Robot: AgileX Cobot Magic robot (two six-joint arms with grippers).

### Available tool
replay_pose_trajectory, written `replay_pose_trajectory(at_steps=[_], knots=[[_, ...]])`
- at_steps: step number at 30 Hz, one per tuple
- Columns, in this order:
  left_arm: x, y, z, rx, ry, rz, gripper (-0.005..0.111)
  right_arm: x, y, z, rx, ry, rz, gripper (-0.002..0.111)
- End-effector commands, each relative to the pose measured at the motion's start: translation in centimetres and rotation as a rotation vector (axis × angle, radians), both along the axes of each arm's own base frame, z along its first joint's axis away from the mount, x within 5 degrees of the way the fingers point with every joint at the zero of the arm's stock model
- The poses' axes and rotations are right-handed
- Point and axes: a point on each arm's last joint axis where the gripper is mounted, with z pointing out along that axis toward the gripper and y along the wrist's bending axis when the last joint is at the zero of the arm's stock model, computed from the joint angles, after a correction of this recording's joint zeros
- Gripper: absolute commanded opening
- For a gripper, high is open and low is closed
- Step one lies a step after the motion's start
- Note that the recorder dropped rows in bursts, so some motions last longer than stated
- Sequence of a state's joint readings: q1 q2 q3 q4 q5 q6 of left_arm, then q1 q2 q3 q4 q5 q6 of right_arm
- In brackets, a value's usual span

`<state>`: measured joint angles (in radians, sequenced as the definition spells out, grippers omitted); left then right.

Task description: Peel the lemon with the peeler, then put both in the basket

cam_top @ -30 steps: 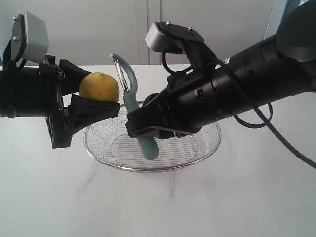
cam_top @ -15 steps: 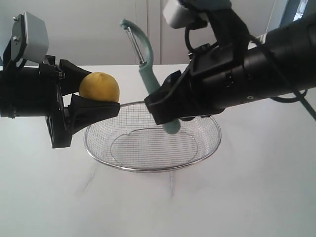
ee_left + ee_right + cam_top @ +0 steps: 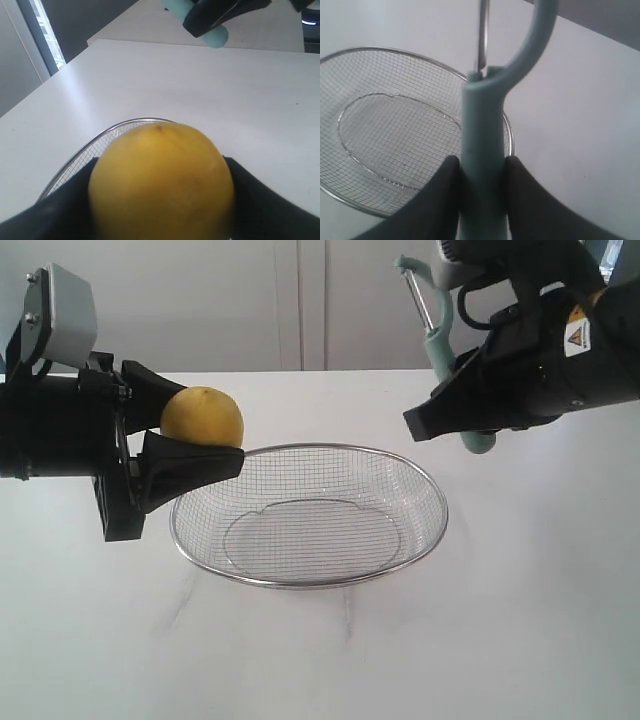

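Observation:
My left gripper (image 3: 178,430) is shut on the yellow lemon (image 3: 202,417), holding it in the air just left of the basket's rim; the lemon (image 3: 161,184) fills the left wrist view between the black fingers (image 3: 260,200). The silver wire basket (image 3: 400,550) sits on the white table in the middle and holds nothing. My right gripper (image 3: 445,405) is shut on the pale teal peeler (image 3: 438,345), which stands upright high at the upper right, blade end up. The right wrist view shows the handle (image 3: 482,150) clamped between both fingers (image 3: 520,190), above the basket (image 3: 350,199).
The white table (image 3: 320,650) spreads all round the basket. A pale wall with panel seams runs behind it. The right arm's black body (image 3: 560,350) fills the upper right corner.
The right arm has risen and swung away to the right with the peeler, from beside the lemon over the basket to the upper right. The left arm and lemon have stayed still.

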<state>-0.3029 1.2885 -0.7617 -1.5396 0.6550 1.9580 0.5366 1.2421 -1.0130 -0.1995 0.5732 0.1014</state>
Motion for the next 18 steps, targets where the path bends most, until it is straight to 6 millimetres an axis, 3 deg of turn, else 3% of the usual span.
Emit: replay_pose_trajectory(at_steps=[1, 9, 18], knots=[[-0.2, -0.1, 0.5, 0.009, -0.113, -0.047, 0.0, 1.4, 0.2, -2.3, -0.026, 0.058, -0.028, 0.0], [-0.2, -0.1, 0.5, 0.009, -0.113, -0.047, 0.0, 2.7, 2.9, -7.2, 0.018, 0.278, 0.003, 0.0], [-0.2, -0.1, 0.5, 0.009, -0.113, -0.048, 0.0, 0.8, 6.5, -7.6, 0.129, 0.363, 0.219, 0.0]])
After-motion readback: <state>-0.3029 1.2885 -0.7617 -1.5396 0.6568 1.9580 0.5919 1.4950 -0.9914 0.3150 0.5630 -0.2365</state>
